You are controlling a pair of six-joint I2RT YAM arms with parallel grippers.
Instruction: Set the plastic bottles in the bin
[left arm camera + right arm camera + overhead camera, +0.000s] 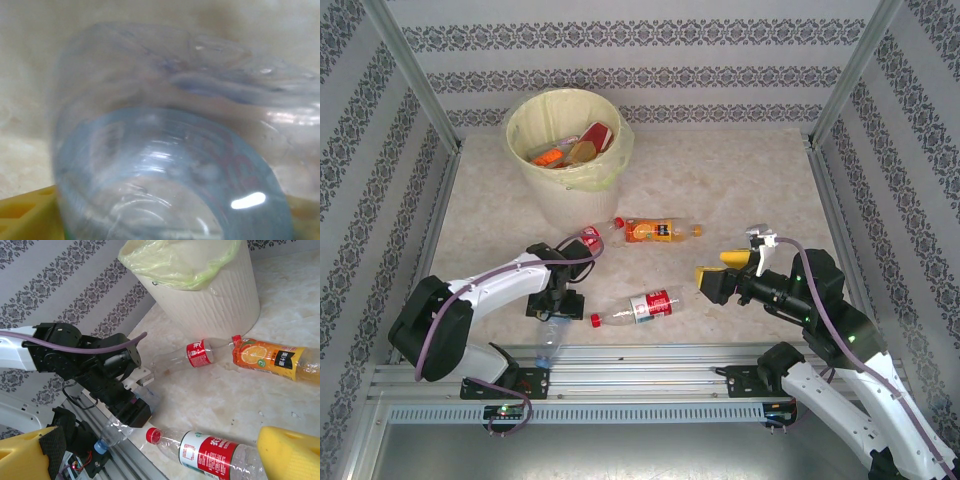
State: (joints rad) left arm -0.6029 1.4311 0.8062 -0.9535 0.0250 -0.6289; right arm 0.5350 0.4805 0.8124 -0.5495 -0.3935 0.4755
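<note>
Currently the left gripper (pixel 556 298) is lowered over a blue-capped bottle (pixel 548 345) that lies at the near edge of the table (pixel 740 180), cap end toward the rail (pixel 650 352). In the left wrist view the clear body sits between the yellow fingers (pixel 22 215). Whether they pinch it cannot be told. The right gripper (pixel 720 272) stands wide apart and empty, well above the base of a red-label bottle (pixel 642 304) lying on its side. Two more lie close together near the bin (pixel 555 195): an orange-label bottle (pixel 658 231) and a second red-label bottle (pixel 586 240). Several bottles already rest inside the bin's bag.

Assessment: all four appear empty, so they should be light, thin-walled and smooth. They are likely to dent under pressure, roll when nudged and slip from a loose hold. The recommended hold is across the body at the labelled middle, where the wall runs straight, not at the tapering neck. With four bottles outside the bin, the task is judged part done.
</note>
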